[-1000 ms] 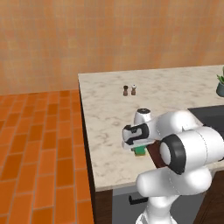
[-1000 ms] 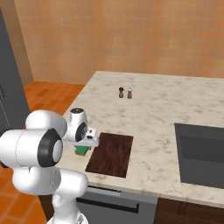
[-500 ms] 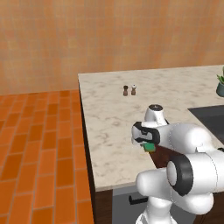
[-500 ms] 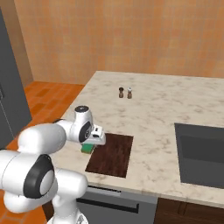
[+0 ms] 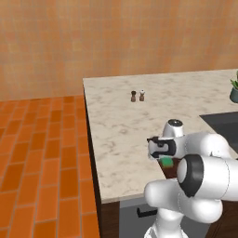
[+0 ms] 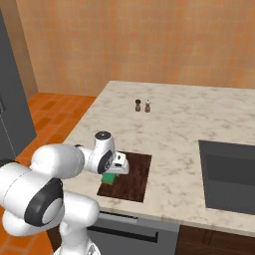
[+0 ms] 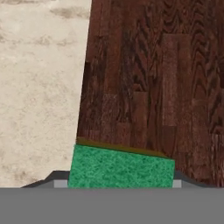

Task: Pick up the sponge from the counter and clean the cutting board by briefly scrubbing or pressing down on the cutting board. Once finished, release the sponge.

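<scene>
— What do we have in hand? We see the small rectangular sponge [image 7: 121, 167], its green top rough and fibrous with a thin yellow layer beneath, sitting between the two dark finger tips of the gripper [image 7: 118, 183], which is clenched on it at both ends.

— And where is it? We see it over the flat dark brown wooden cutting board [image 7: 162, 87], near the board's left edge and front corner; whether it touches the wood we cannot tell. The board shows strong wavy grain in plank-like strips. In the right base view the sponge [image 6: 107, 178] peeks out green under the white hand, at the near left corner of the board [image 6: 133, 175].

— The surface around it? We see the beige-white marbled stone counter [image 5: 121, 125], smooth with grey-brown veining, and the dark recessed sink [image 6: 228, 174] toward its right end. Two small shakers [image 6: 142, 105], one dark and one pale, stand close together near the back.

— Any change? Compared with a second ago, we find the sponge carried from the counter beside the board onto its corner area.

— Any writing? We can read none.
</scene>
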Tool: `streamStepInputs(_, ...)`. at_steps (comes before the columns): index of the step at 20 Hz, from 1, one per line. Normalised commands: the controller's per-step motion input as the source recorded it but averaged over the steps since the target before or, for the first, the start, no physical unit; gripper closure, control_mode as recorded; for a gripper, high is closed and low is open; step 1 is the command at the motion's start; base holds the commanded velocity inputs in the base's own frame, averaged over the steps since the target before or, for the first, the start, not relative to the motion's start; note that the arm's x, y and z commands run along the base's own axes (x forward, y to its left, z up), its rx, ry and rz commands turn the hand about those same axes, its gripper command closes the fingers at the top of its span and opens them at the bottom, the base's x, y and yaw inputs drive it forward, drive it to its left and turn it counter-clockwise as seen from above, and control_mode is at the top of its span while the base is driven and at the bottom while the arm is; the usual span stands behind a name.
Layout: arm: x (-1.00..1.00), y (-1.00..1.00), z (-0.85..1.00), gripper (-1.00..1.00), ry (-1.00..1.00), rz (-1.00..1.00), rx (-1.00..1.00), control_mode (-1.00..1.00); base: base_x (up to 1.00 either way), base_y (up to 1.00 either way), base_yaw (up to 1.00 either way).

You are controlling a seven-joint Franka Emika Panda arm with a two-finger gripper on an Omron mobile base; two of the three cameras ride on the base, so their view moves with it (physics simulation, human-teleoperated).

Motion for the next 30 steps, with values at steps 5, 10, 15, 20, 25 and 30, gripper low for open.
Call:
streamStepInputs(5, 0.15, -0.04, -0.19, 1.0, -0.04, 0.0, 0.0, -1.0, 0.0, 0.0, 0.0)
streamStepInputs(10, 0.5, -0.07, 0.0, 1.0, -0.12, 0.0, 0.04, -1.0, 0.0, 0.0, 0.0)
streamStepInputs(15, 0.57, -0.1, 0.03, 1.0, -0.05, 0.0, 0.02, -1.0, 0.0, 0.0, 0.0)
streamStepInputs(20, 0.65, -0.13, 0.02, 1.0, 0.0, -0.02, 0.0, -1.0, 0.0, 0.0, 0.0)
streamStepInputs(25, 0.36, -0.35, 0.0, 1.0, 0.0, 0.0, 0.0, -1.0, 0.0, 0.0, 0.0)
streamStepInputs(30, 0.0, -0.62, -0.03, 1.0, -0.02, 0.0, 0.0, -1.0, 0.0, 0.0, 0.0)
